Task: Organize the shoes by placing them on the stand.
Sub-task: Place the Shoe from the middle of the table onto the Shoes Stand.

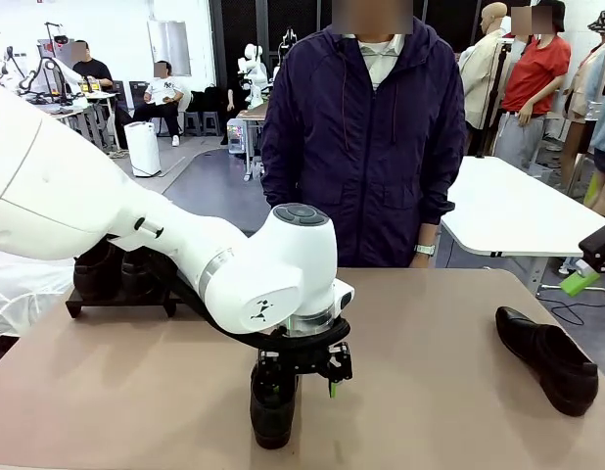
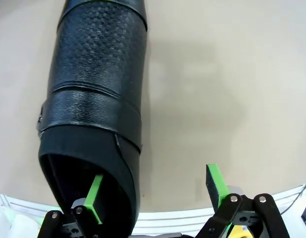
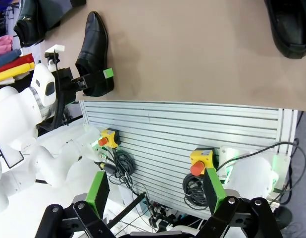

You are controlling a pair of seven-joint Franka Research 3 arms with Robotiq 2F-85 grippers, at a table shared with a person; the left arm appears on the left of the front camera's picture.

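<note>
Just now the left gripper (image 2: 155,181) is down at the near shoe (image 1: 273,411), which lies on the table (image 1: 430,421) with its heel end close to the robot's edge. Its jaws are spread: one green finger (image 2: 96,193) sits inside the shoe's opening, the other stands outside over the table, with the side wall between them, not pinched. The right shoe (image 1: 547,357) lies alone on the table's right side. At the far left the stand (image 1: 116,305) carries more shoes (image 1: 97,272), partly hidden behind the left arm (image 1: 136,235). A small dark mark (image 1: 258,311) on that arm is too small to read. The right gripper (image 3: 155,186) hangs off the table's near edge, jaws spread on nothing, above two yellow boxes (image 3: 202,161) with red buttons, their print illegible. A person (image 1: 366,137) in a dark purple jacket stands at the far side.
</note>
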